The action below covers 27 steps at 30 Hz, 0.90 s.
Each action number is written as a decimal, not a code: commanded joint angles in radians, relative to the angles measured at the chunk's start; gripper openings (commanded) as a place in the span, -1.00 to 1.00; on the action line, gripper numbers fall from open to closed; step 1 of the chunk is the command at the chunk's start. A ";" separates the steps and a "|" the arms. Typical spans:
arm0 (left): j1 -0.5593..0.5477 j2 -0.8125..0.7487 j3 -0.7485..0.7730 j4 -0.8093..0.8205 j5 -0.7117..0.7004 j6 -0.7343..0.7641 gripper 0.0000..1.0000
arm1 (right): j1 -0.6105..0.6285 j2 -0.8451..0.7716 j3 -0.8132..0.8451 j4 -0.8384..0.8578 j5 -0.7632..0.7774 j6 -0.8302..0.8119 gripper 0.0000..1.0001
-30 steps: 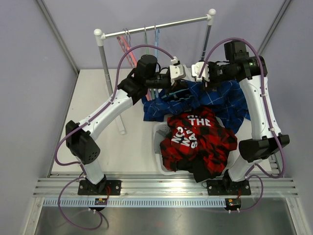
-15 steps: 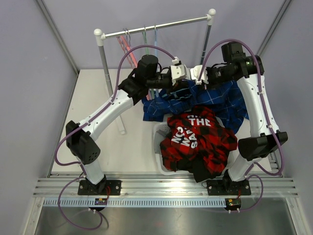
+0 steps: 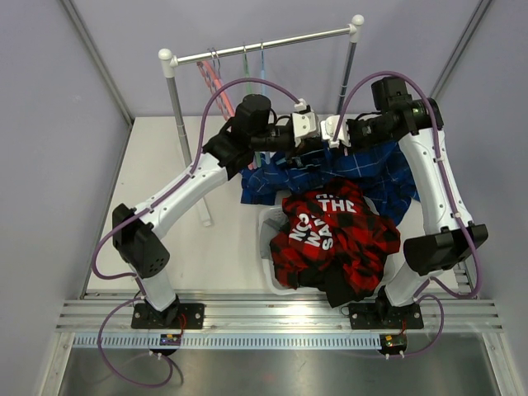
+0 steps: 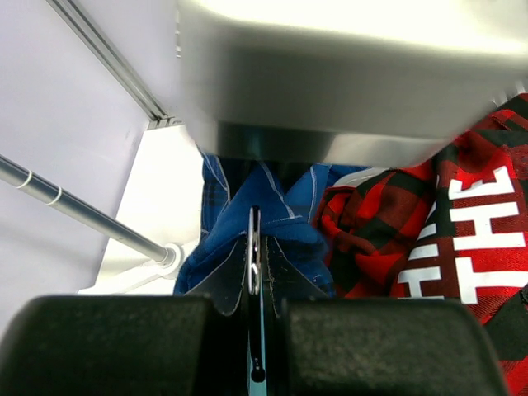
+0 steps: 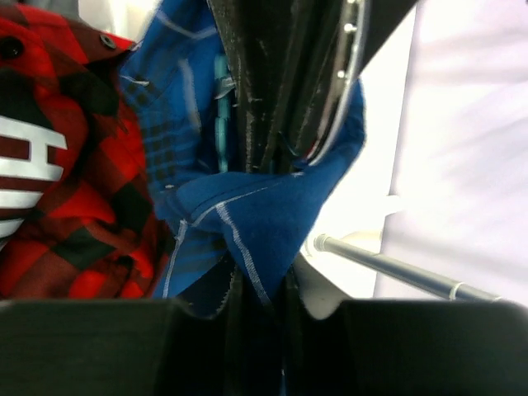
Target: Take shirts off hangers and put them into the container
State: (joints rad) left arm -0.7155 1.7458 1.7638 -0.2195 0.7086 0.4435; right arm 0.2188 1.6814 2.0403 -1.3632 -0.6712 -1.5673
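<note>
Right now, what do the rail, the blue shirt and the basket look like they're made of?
Rail: bare metal, probably steel; a polished tube with a bright glint. Its white joints are likely plastic. Blue shirt: woven cloth, matte, perhaps cotton; it drapes and shows stitched hems. Basket: white plastic, judging by its smooth moulded rim; mostly covered.

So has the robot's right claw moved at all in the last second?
Yes. The right gripper has moved slightly down and closed on the blue plaid shirt.
</note>
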 commanded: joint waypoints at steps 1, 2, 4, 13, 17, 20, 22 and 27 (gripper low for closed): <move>-0.012 -0.057 0.000 0.154 0.008 0.031 -1.00 | 0.010 -0.014 -0.002 -0.269 -0.028 0.019 -0.77; -0.012 -0.060 -0.013 0.157 0.005 0.032 -1.00 | 0.011 -0.017 -0.002 -0.263 -0.030 0.024 -0.88; -0.012 -0.071 -0.027 0.164 -0.006 0.023 -1.00 | 0.010 -0.037 -0.008 -0.246 -0.021 0.052 -1.00; -0.012 -0.127 -0.136 0.319 -0.161 -0.207 0.34 | -0.039 -0.163 -0.183 -0.008 0.124 0.272 -1.00; -0.013 -0.157 -0.159 0.316 -0.257 -0.313 0.62 | -0.146 -0.189 -0.213 0.128 0.107 0.439 -1.00; -0.013 -0.157 -0.132 0.263 -0.348 -0.402 0.71 | -0.232 -0.212 -0.218 0.226 0.087 0.567 -1.00; -0.013 -0.149 -0.098 0.206 -0.398 -0.474 0.72 | -0.298 -0.219 -0.209 0.260 0.062 0.643 -1.00; -0.028 -0.094 -0.011 0.080 -0.526 -0.571 0.72 | -0.349 -0.221 -0.167 0.320 0.021 0.763 -1.00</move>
State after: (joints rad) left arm -0.7311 1.6264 1.6688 -0.0887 0.3111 -0.0223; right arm -0.1226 1.5112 1.8168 -1.1469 -0.5953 -0.9527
